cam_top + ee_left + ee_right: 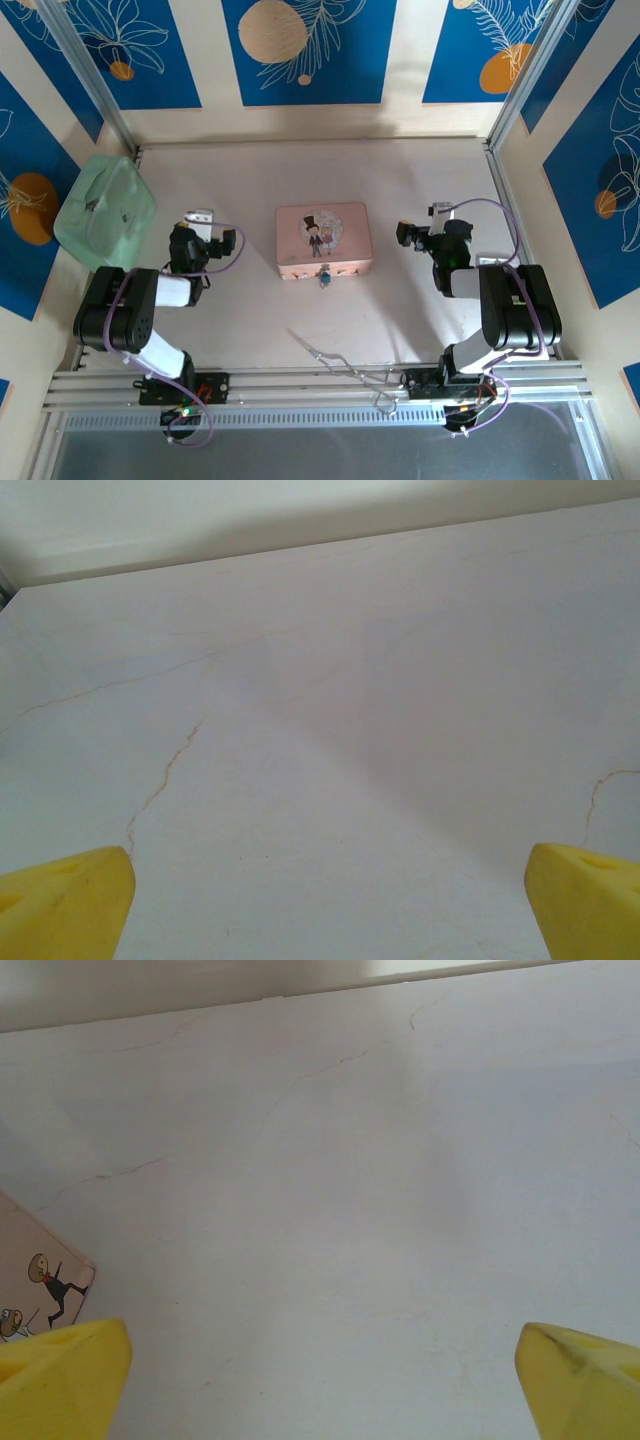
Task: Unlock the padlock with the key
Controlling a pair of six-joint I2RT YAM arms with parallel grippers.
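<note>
The padlock (323, 278), a tiny silvery lock with a blue part, hangs at the front edge of the pink tin (322, 240) in the middle of the table. The key is too small to tell or hidden. My left gripper (215, 228) stands open to the left of the tin, well apart from it. Its yellow fingertips (62, 905) frame bare tabletop. My right gripper (422, 222) stands open to the right of the tin. Between its fingertips (60, 1378) lies nothing, and a corner of the tin (40, 1270) shows at the left.
A long thin metal wire tool (335, 358) lies near the front rail between the arm bases. A pale green container (103, 212) sits at the left wall. Patterned walls close in the table on three sides.
</note>
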